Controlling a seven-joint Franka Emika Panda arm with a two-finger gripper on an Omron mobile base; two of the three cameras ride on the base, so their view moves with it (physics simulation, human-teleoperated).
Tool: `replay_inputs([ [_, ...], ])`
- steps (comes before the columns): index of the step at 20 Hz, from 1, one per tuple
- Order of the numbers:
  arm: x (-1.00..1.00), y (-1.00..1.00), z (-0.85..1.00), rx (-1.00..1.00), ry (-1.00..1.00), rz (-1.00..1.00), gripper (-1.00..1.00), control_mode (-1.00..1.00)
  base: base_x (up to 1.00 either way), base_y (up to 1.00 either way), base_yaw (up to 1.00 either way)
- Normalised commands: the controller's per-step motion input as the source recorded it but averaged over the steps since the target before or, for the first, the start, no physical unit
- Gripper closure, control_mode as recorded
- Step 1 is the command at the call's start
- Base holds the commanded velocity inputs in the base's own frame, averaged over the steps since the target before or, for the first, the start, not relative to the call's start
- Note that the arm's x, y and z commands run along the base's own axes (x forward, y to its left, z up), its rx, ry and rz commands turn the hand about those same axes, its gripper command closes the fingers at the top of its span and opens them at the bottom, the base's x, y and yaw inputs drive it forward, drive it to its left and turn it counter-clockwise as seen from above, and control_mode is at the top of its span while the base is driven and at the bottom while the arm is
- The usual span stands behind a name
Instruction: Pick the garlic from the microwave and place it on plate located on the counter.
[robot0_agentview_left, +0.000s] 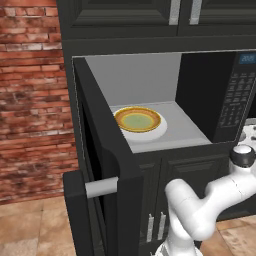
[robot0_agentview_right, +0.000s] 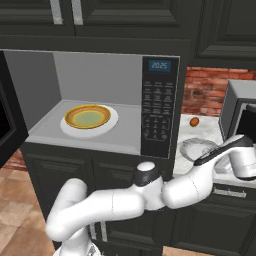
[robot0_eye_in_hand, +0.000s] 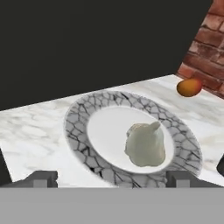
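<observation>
The garlic (robot0_eye_in_hand: 145, 144), a whitish bulb with a pointed top, lies on the plate (robot0_eye_in_hand: 78, 127), which is white with a grey crackle-patterned rim and stands on the pale counter (robot0_eye_in_hand: 30, 127). My gripper (robot0_eye_in_hand: 111, 179) hovers above the plate, open, its fingertips (robot0_eye_in_hand: 41, 177) spread wide and apart from the garlic. In the right base view my hand (robot0_agentview_right: 239, 159) hangs over the plate (robot0_agentview_right: 192, 146), to the right of the microwave (robot0_agentview_right: 159, 105). The microwave door (robot0_agentview_left: 100, 165) stands open. Inside sits an orange-rimmed dish (robot0_agentview_left: 138, 120), with no garlic on it.
A small orange fruit (robot0_eye_in_hand: 189, 86) lies on the counter beyond the plate, near the brick wall (robot0_eye_in_hand: 210, 39). A grey appliance (robot0_agentview_right: 241, 112) stands at the counter's right end. Dark cabinets (robot0_agentview_right: 125, 20) hang above the microwave.
</observation>
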Motion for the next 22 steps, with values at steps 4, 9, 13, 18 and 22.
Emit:
replay_inputs([
  [4,-1.0,0.28,0.36,-0.09,-0.01,0.0,-1.0,-1.0,0.0,0.0,0.0],
  [9,-0.54,0.96,0.31,-0.14,-0.1,0.08,-1.0,-1.0,0.0,0.0,0.0],
  [13,-0.23,0.83,0.1,-0.1,-0.19,0.13,-1.0,-1.0,0.0,0.0,0.0],
  [18,-0.75,0.53,-0.02,-0.08,-0.33,0.15,-1.0,-1.0,0.0,0.0,0.0],
  [22,-1.0,0.14,0.0,-0.08,-0.29,0.0,-1.0,-1.0,0.0,0.0,0.0],
])
